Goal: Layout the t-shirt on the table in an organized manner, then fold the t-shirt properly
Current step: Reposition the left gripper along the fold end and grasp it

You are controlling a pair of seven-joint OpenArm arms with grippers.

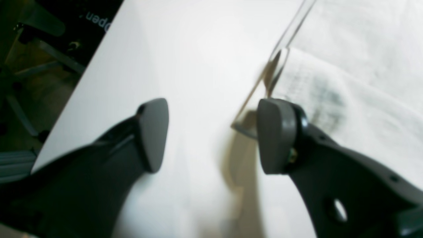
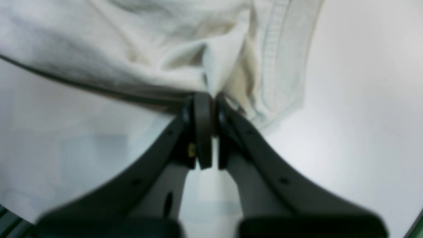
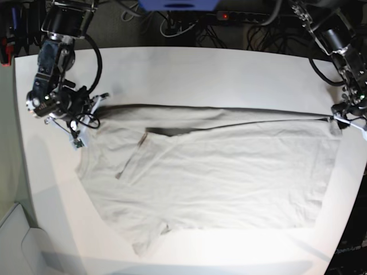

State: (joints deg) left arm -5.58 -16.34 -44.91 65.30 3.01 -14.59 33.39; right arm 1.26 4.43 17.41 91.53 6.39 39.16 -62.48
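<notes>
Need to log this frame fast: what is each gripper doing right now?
Left gripper: open, holding nothing, beside the t-shirt edge.
Right gripper: shut on the t-shirt.

Pale grey-beige t-shirt lies spread (wrinkled, one sleeve folded) across the white table

Dark grey arms, curved matte-grey jaws

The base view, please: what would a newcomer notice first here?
A pale t-shirt sprawls across the white table, its far edge pulled into a taut line. The right end effector, at the view's left, is shut on a bunched fold; the left end effector, at its right, stands open over the shirt's edge.
</notes>
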